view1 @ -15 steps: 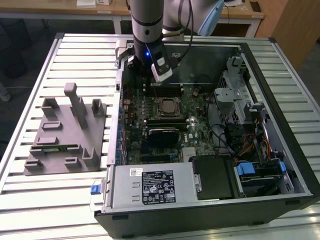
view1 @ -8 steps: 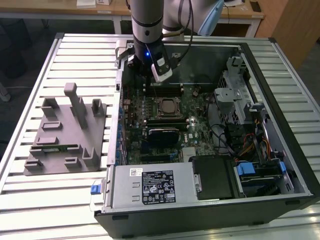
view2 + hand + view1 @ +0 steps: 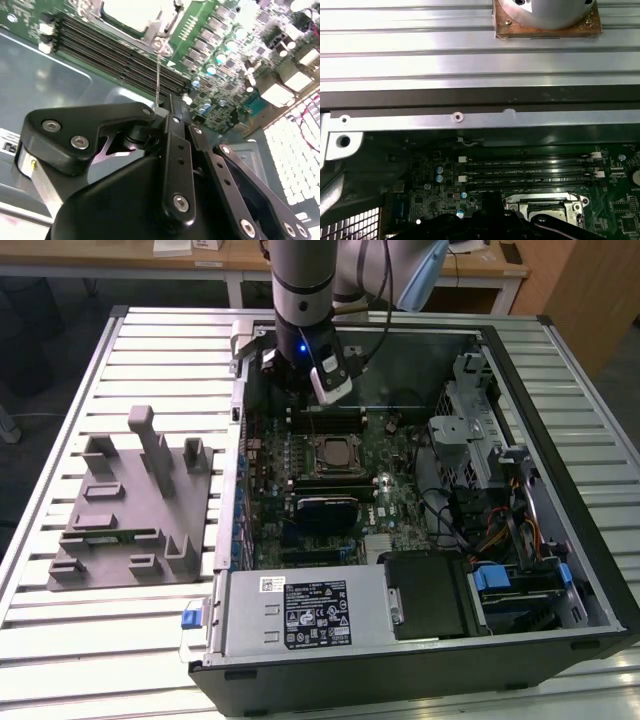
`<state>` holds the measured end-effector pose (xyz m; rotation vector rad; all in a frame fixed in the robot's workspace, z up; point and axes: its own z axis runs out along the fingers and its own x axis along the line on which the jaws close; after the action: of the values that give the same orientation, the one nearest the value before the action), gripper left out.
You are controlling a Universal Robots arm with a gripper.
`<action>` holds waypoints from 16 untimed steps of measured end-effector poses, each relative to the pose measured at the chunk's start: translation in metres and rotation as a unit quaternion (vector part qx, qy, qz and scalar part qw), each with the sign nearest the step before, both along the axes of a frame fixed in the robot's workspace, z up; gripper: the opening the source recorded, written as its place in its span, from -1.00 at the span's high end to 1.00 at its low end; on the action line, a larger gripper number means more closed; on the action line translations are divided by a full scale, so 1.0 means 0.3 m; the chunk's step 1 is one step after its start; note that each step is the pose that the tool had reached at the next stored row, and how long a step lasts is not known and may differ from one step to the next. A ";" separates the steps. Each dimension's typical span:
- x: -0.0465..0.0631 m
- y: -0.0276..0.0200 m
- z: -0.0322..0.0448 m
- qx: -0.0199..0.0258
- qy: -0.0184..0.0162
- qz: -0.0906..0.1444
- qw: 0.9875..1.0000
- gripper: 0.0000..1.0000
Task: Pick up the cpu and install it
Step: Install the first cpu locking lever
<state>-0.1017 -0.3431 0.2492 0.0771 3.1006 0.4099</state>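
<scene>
- One cpu (image 3: pixel 333 454) on site? Where?
- Yes. Pale top, lying flat in the socket (image 3: pixel 312 455), middle of the board (image 3: pixel 400 500) in the open case (image 3: pixel 400 680). Not held.
- State of the fingers (image 3: pixel 175 135)?
- They hang at the socket's 11 o'clock in the exterior view. In the second wrist view they look pressed together, tips meeting the end of a thin lever (image 3: pixel 158 70) that rises from the socket corner. Pinching it or only touching, cannot tell.
- Handling?
- Judged light, stiff, thin. Metal lid smooth, likely slippery. Underside and socket contacts probably fragile: no tilt, no drag. Take it by two opposite rims, never the faces.
- Surface?
- Ribbed metal worktop (image 3: pixel 60 640), case lying on its side. Grey holder (image 3: pixel 120 530) at the case's 9 o'clock, well apart from the socket.
- Room?
- Tight. Memory slots (image 3: pixel 100 47) just beside the socket, cables (image 3: pixel 480 525) at its 4 o'clock, case walls all round. Wooden desks (image 3: pixel 200 255) at 12 o'clock beyond the worktop.
</scene>
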 end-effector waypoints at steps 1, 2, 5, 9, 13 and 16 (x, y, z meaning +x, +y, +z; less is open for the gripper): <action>0.007 0.000 0.000 0.000 0.000 0.000 1.000 0.79; 0.014 0.000 0.000 0.000 0.000 -0.001 1.000 0.79; 0.034 0.000 0.000 -0.001 0.000 -0.002 1.000 0.79; 0.060 0.000 0.000 -0.003 0.000 -0.003 1.000 0.79; 0.072 0.000 0.000 -0.004 0.000 -0.004 1.000 0.79; 0.073 0.000 0.000 -0.004 0.000 -0.004 1.000 0.79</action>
<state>-0.0799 -0.3431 0.2492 0.0889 3.1009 0.3970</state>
